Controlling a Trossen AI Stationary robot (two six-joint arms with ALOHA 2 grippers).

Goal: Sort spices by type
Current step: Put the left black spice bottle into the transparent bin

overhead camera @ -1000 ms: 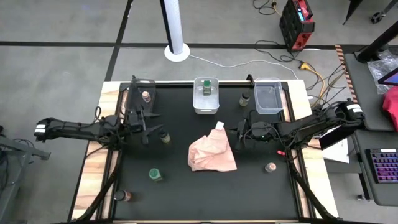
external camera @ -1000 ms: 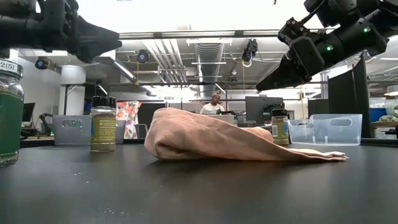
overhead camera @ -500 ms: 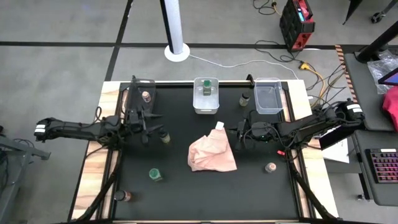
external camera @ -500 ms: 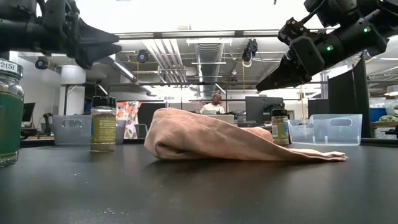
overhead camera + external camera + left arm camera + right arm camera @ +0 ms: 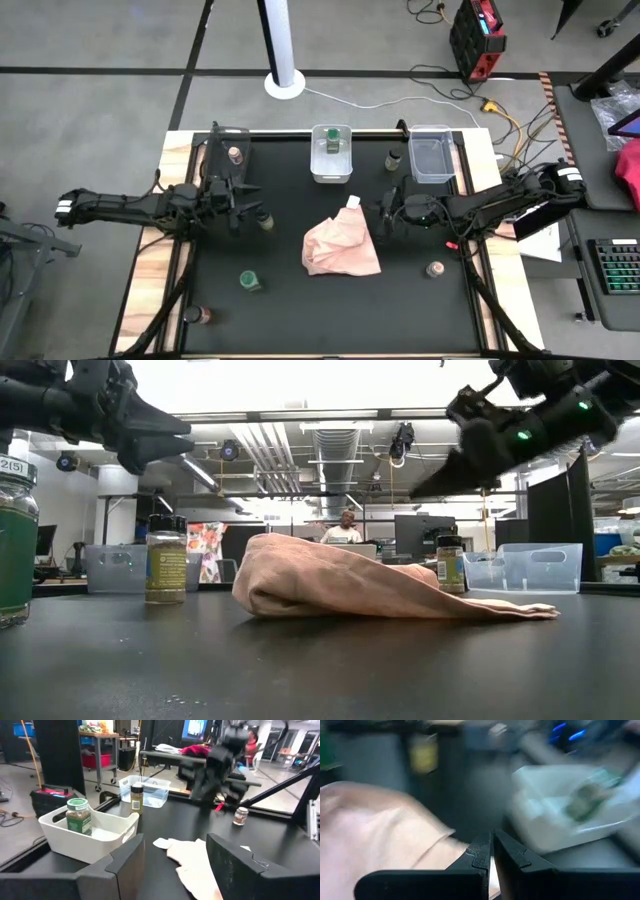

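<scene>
Small spice jars stand on the black table: one with a dark lid (image 5: 265, 219) just beside and below my left gripper (image 5: 250, 205), a green-lidded one (image 5: 249, 281), a tan-lidded one (image 5: 435, 270), a dark-lidded one (image 5: 393, 160) and one at the near left corner (image 5: 205, 315). One jar (image 5: 332, 140) stands in the white bin, another (image 5: 235, 155) in the left bin. My left gripper (image 5: 175, 865) hangs open and empty, pointing level. My right gripper (image 5: 492, 852) is shut, in the air over the right edge of the pink cloth (image 5: 342, 247).
Three bins line the far edge: a left clear one (image 5: 228, 135), a white one (image 5: 331, 172) and a right clear one (image 5: 431, 170). The crumpled pink cloth (image 5: 330, 585) lies mid-table with a small white thing (image 5: 353, 202) at its far edge.
My left gripper has rolled about the line it points along, so both fingers now show apart in the low view; it stays high over the jar. My right gripper's tip has swung up a little. Nothing on the table has moved.
</scene>
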